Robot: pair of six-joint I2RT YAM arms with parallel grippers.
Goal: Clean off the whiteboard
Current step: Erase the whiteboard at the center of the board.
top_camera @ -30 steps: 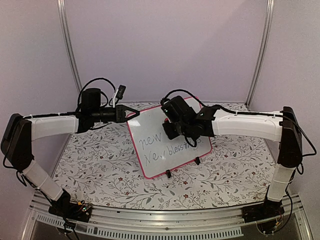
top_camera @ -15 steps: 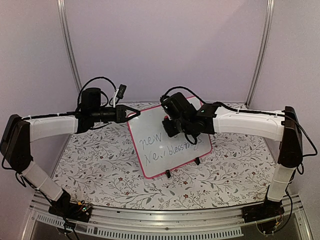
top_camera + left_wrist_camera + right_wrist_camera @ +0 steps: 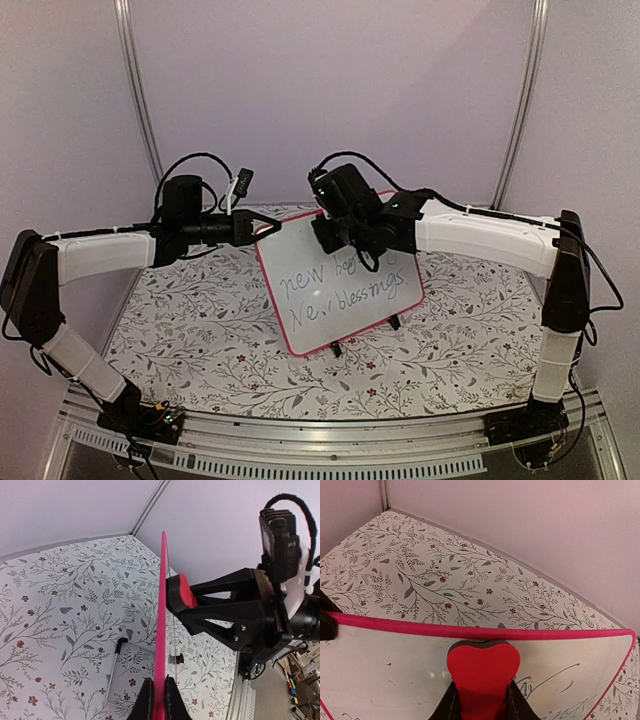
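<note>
Two grips noted: left gripper (image 3: 159,700) pinching whiteboard (image 3: 312,258) rim, board upright on table (image 3: 200,335); right gripper (image 3: 484,705) clamped on eraser (image 3: 482,667), seemingly touching top rim; risk of hard push tipping board.

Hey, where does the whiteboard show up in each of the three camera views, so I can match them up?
Top external: the whiteboard stands tilted at centre, its handwriting facing the camera.
Left wrist: the whiteboard is edge-on, a thin pink vertical strip rising from bottom centre.
Right wrist: the whiteboard fills the lower half, behind the red eraser.
Shared landmark: the floral table cover.
</note>
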